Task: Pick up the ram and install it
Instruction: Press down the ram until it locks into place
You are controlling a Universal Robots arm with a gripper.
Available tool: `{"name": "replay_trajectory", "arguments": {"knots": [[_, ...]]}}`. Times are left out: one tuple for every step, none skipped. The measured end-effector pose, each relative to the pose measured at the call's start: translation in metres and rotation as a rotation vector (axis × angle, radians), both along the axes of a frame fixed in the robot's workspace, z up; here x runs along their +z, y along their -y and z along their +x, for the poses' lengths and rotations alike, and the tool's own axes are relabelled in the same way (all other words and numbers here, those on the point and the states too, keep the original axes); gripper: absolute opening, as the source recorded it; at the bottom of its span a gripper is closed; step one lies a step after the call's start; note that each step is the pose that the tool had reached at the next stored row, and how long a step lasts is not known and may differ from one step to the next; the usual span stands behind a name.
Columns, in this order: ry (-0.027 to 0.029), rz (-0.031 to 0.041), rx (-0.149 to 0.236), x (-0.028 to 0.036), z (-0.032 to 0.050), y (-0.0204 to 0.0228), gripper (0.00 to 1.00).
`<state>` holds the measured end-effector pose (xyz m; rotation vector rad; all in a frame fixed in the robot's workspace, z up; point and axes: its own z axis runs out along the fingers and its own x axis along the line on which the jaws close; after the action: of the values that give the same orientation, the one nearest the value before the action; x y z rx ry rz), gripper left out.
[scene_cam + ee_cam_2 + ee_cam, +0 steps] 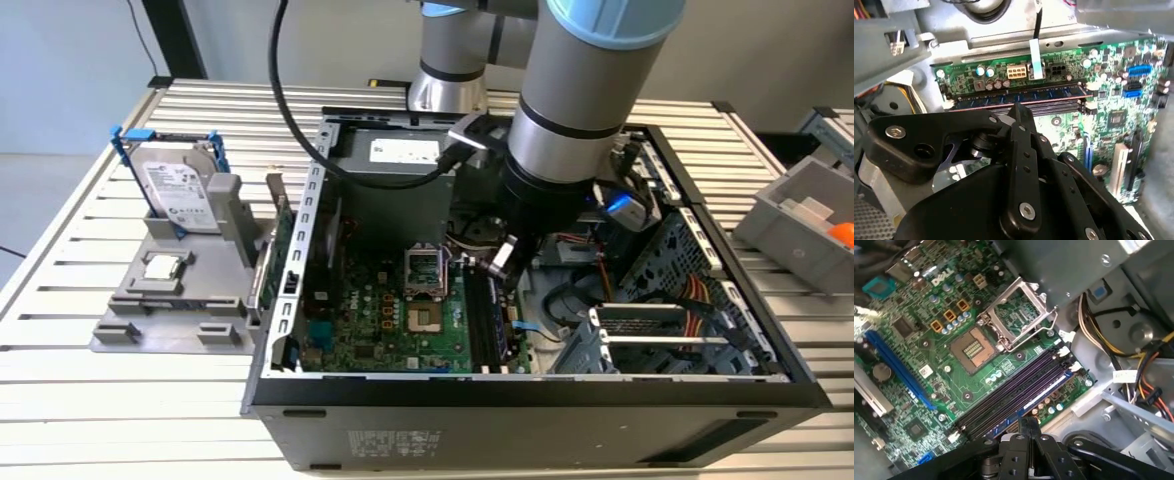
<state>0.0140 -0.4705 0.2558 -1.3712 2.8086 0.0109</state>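
Ram [1019, 94] already sits in the memory slot nearest the motherboard [939, 365] edge, close to the gripper [1021, 117], whose fingers are closed together, holding nothing.

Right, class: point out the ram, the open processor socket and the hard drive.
ram [1019, 95], second wrist view, middle of its bluish long edge.
processor socket [973, 347], first wrist view, centre of its contact field.
hard drive [175, 190], exterior view, silver face.

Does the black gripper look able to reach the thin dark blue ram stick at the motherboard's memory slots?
Probably yes: the gripper hangs close to the ram, and nothing stands between them.
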Motion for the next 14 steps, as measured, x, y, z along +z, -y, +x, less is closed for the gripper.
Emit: {"name": "replay_trajectory", "arguments": {"knots": [[0.0, 0.0, 0.017, 0.0, 0.0, 0.0, 0.0], [0.0, 0.0, 0.035, 0.0, 0.0, 0.0, 0.0], [0.0, 0.0, 0.053, 0.0, 0.0, 0.0, 0.0], [0.0, 0.0001, 0.071, 0.0, 0.0, 0.0, 0.0], [0.0, 0.0, 0.091, 0.0, 0.0, 0.0, 0.0], [0.0, 0.0, 0.109, 0.0, 0.0, 0.0, 0.0], [0.0, 0.0, 0.126, 0.0, 0.0, 0.0, 0.0], [0.0, 0.0001, 0.145, -0.0001, 0.0, 0.0, 0.0], [0.0, 0.0, 0.163, -0.0001, 0.0, 0.0, 0.0], [0.0, 0.0001, 0.182, -0.0001, 0.0, 0.0, 0.0], [0.0, 0.0003, 0.198, -0.0002, 0.0, 0.0, 0.0], [0.0, 0.0004, 0.215, -0.0003, 0.0, 0.0, 0.0], [0.0, 0.0005, 0.233, -0.0004, 0.0, 0.0, 0.0], [0.0, 0.0005, 0.251, -0.0005, 0.0, 0.0, 0.0]]}}
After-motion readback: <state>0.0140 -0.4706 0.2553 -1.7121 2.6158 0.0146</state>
